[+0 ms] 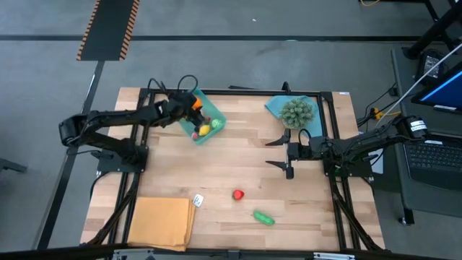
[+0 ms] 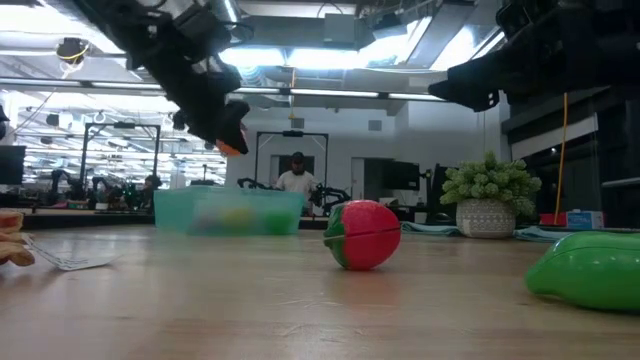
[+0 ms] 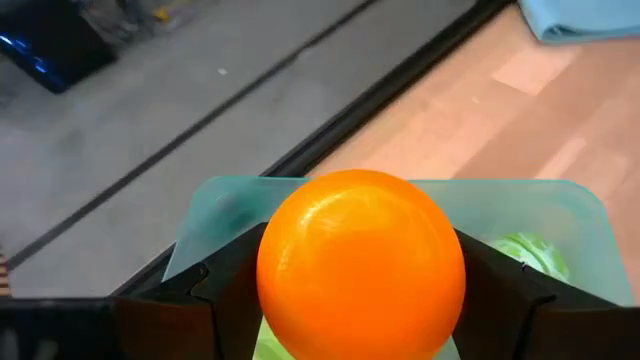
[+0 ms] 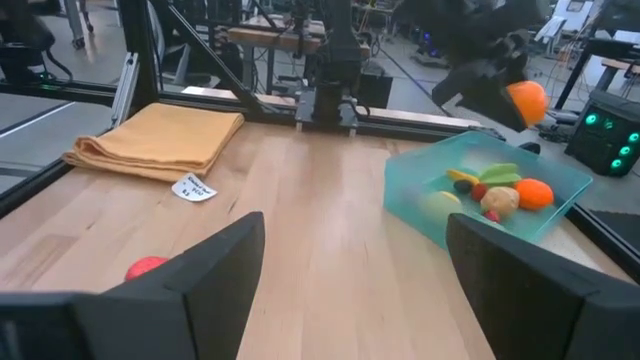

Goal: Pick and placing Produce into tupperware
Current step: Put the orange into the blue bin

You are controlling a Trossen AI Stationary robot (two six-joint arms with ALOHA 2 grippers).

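My left gripper point(image 1: 193, 105) is shut on a round orange piece of produce point(image 3: 360, 262) above the far left end of the teal tupperware point(image 1: 206, 121). The tupperware rests flat on the table and holds several small fruits point(image 4: 495, 190). A red fruit point(image 1: 238, 194) and a green vegetable point(image 1: 263, 217) lie on the wood near the front edge. My right gripper point(image 1: 283, 154) hovers open at the table's middle right, with nothing between its fingers. My left gripper pinches the orange fruit by two opposite sides point(image 3: 275, 275) between its two fingers point(image 3: 225, 295). The fingers slant downward from the table's left side. The fruit point(image 2: 232, 143) is lifted clear, above the tupperware's rim point(image 3: 220, 210).
A folded orange-tan mat point(image 1: 160, 222) lies at the front left, with a small white tag point(image 1: 198, 199) beside it. A bushy grey-green plant point(image 1: 297, 112) stands on a blue cloth point(image 1: 278, 107) at the back right. Bare wood lies between the tupperware and the loose produce.
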